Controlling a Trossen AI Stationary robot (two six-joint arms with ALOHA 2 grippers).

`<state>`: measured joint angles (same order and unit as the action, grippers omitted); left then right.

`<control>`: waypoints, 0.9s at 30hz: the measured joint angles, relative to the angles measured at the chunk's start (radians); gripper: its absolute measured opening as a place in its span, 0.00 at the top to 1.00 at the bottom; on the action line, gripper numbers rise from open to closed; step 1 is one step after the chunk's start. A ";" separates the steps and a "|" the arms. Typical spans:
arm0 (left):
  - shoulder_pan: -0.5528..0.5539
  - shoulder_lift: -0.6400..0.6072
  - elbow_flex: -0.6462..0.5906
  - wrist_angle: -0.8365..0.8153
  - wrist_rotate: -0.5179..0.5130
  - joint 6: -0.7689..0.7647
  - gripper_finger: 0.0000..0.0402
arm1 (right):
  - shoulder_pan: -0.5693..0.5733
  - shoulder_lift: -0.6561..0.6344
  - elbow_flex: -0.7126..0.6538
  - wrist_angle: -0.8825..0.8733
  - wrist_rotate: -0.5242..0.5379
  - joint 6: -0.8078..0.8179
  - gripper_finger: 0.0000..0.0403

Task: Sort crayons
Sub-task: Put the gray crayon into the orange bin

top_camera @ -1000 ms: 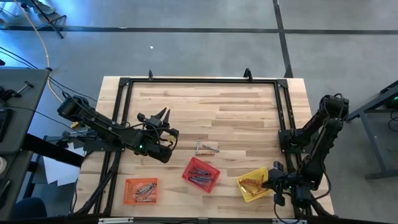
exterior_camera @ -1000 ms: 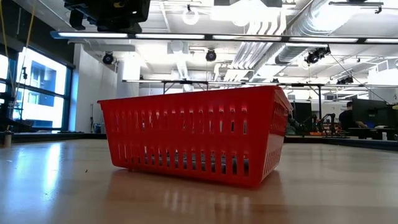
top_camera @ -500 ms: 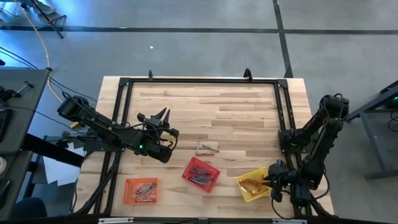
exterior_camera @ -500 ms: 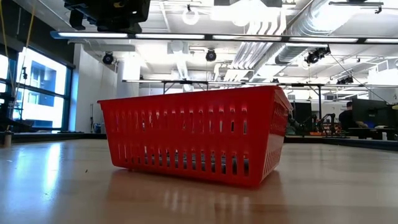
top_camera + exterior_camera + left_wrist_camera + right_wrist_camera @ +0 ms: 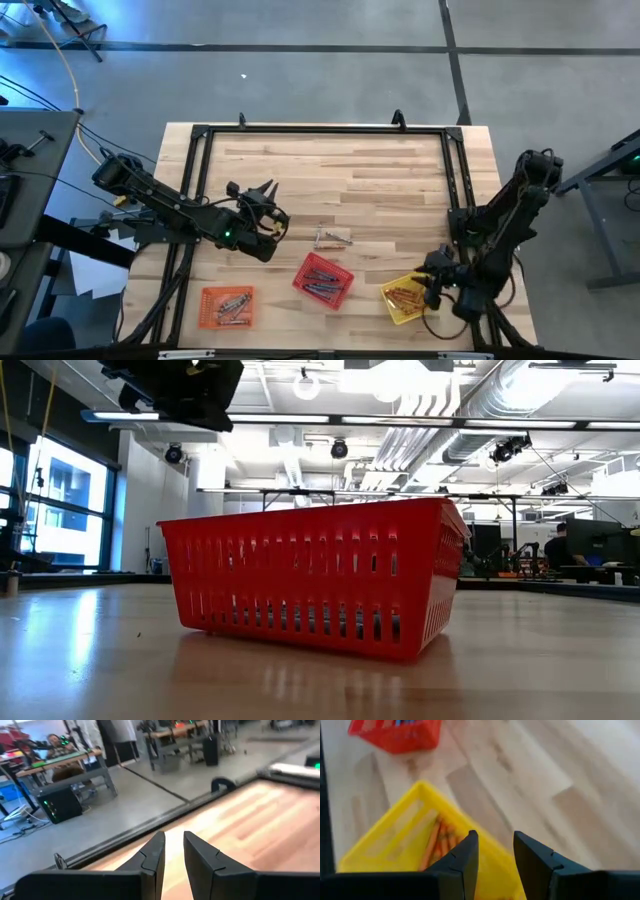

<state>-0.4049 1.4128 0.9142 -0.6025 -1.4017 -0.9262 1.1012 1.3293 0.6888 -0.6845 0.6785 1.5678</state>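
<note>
Now right gripper (image 5: 492, 851) parted, lifted off yellow basket (image 5: 395, 827)

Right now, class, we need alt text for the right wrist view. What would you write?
The right arm's two dark fingers, parted and empty, hang above a yellow mesh basket holding reddish-orange crayons. Beyond it on the wooden table sits a red basket.

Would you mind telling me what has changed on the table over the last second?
The right claw has opened above the yellow basket and drawn back slightly toward the table's far side, holding nothing; reddish-orange crayons lie in that basket. The left claw shifted only a touch. The red basket, orange basket and the loose crayons behind the red one stayed put.
</note>
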 joint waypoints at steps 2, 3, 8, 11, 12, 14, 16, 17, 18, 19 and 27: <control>0.000 0.000 0.000 0.000 0.023 0.019 0.85 | -0.052 -0.025 0.000 0.000 -0.002 -0.076 0.71; 0.000 0.000 0.000 0.001 0.027 0.022 0.85 | -0.081 -0.039 0.000 0.000 -0.005 -0.120 0.71; 0.000 0.000 0.000 0.000 0.032 0.046 0.85 | -0.259 -0.099 0.000 0.000 -0.062 -0.324 0.71; 0.000 0.000 0.000 0.000 0.032 0.048 0.85 | -0.382 -0.108 0.000 0.012 -0.138 -0.443 0.71; 0.000 0.000 0.000 0.000 0.032 0.048 0.85 | -0.421 -0.107 0.000 0.021 -0.169 -0.488 0.71; 0.000 0.000 0.000 -0.001 0.035 0.052 0.85 | -0.501 -0.102 0.000 0.064 -0.229 -0.590 0.71; 0.000 0.000 0.000 -0.001 0.051 0.074 0.85 | -0.572 -0.097 0.000 0.118 -0.274 -0.698 0.71; 0.000 0.000 0.000 -0.001 0.054 0.082 0.85 | -0.606 -0.098 0.000 0.149 -0.287 -0.751 0.71; 0.000 0.000 0.000 -0.001 0.056 0.085 0.85 | -0.640 -0.098 0.000 0.185 -0.300 -0.803 0.71; 0.000 0.000 0.000 -0.001 0.056 0.090 0.85 | -0.672 -0.098 0.000 0.218 -0.317 -0.850 0.71; 0.000 0.000 0.000 -0.004 0.122 0.093 0.85 | -0.887 -0.047 0.001 0.437 -0.490 -1.129 0.71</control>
<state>-0.4049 1.4128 0.9138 -0.6070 -1.2794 -0.8330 0.2143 1.2819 0.6897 -0.2475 0.1886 0.4391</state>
